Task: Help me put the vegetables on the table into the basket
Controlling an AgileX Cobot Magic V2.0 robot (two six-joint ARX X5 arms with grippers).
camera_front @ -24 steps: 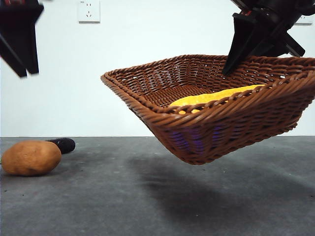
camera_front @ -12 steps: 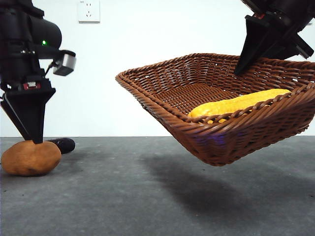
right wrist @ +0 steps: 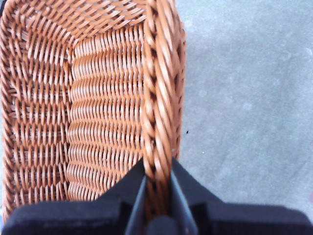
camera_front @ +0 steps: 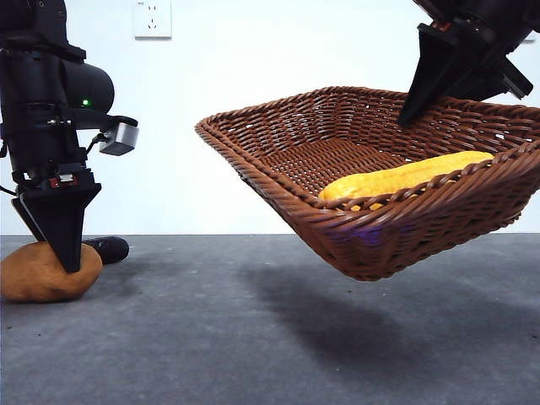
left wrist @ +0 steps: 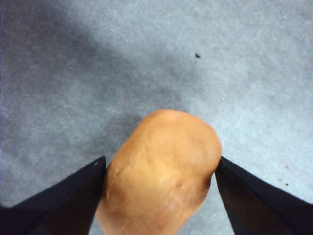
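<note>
The tan potato (camera_front: 34, 274) lies on the table (camera_front: 253, 346) at the far left. My left gripper (camera_front: 69, 253) has come down over it. In the left wrist view the potato (left wrist: 166, 142) fills the gap of the left gripper (left wrist: 159, 164), whose jaws are open and close beside its two sides. Behind the potato only the dark tip of the eggplant (camera_front: 108, 248) shows. My right gripper (camera_front: 415, 105) is shut on the braided rim of the wicker basket (camera_front: 396, 236), holding it tilted in the air. The right gripper (right wrist: 157, 164) pinches the basket (right wrist: 156, 98) rim. The yellow corn cob (camera_front: 405, 177) lies inside.
A white wall with a socket (camera_front: 152, 18) stands behind the table. The basket's shadow falls on the table's middle and right.
My left gripper has dropped from above the table down around the potato. The basket was carried a little to the right, and the corn slid along inside it.
</note>
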